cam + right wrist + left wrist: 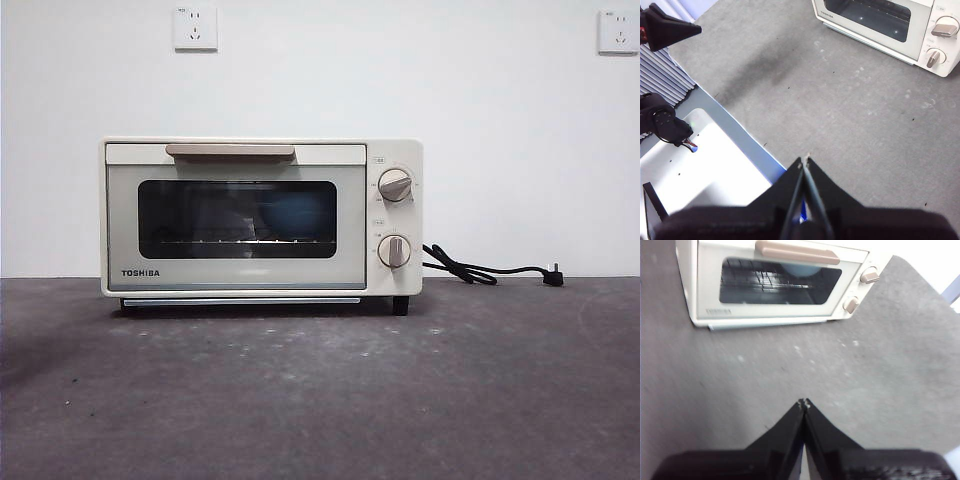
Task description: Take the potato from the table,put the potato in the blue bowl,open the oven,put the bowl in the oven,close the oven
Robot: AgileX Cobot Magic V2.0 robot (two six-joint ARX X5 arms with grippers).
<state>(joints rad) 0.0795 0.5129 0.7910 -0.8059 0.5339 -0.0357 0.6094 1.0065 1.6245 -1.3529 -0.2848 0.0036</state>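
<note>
The oven [262, 218] stands upright toward the back of the worktop [320, 390] with its door shut; the glass pane sits flush in the frame and the bar handle [231, 151] lies along the top edge of the door. Through the dark glass a rounded blue form, judged to be the blue bowl [285, 216], rests on the wire rack [240, 241] toward the right half of the chamber. The potato cannot be made out; if it lies in the bowl, the bowl wall and the tinted glass hide it. On this evidence the task appears complete or nearly so. The left gripper [804, 402] hangs over bare worktop well in front of the oven, its fingers pressed together tip to tip and holding nothing. The right gripper [804, 160] is likewise over bare worktop near the edge, well apart from the oven, with fingers closed and empty. Handling notes: the oven is probably a rigid, fairly heavy sheet-metal box that would not slide under a light pull. The door should be worked only by the bar handle, taken near its middle so it swings evenly; the glass is fragile and offers no grip. The bowl is likely light, stiff and smooth, with faint ridges giving little purchase; its rim is the sensible place to pinch, keeping it level so the contents do not roll. The two knobs [394, 185] and the black cord [490, 268] at the right need no contact.
</note>
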